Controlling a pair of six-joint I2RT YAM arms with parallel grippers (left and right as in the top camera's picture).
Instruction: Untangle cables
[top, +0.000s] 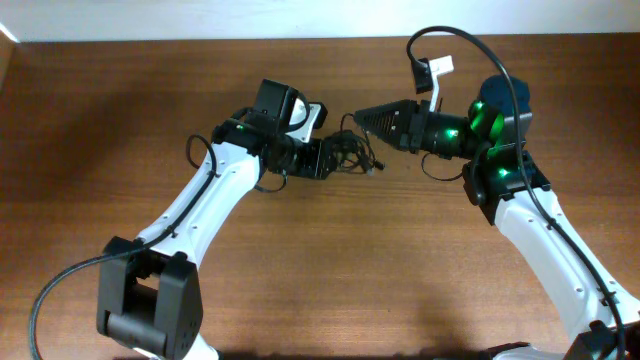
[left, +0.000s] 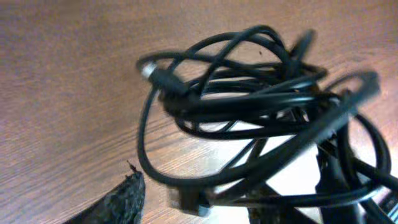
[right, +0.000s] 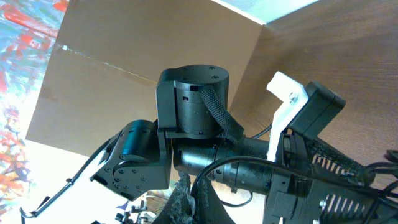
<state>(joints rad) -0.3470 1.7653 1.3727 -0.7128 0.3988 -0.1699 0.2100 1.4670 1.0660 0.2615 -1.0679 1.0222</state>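
Where the brown table (top: 300, 290) shows in the upper middle of the overhead picture, the cables (top: 352, 152) lie in one black knotted bunch, and in the left wrist picture their loops (left: 249, 115) fill the middle and right of the frame, piled over each other. The left gripper (top: 332, 160) sits right against the left side of the bunch, its claw about half open and closing, but I cannot tell if it has hold of a cord. The right gripper (top: 356, 116) points at the top of the bunch from the right with its claw closed tight, and I cannot tell if it pinches a cord.
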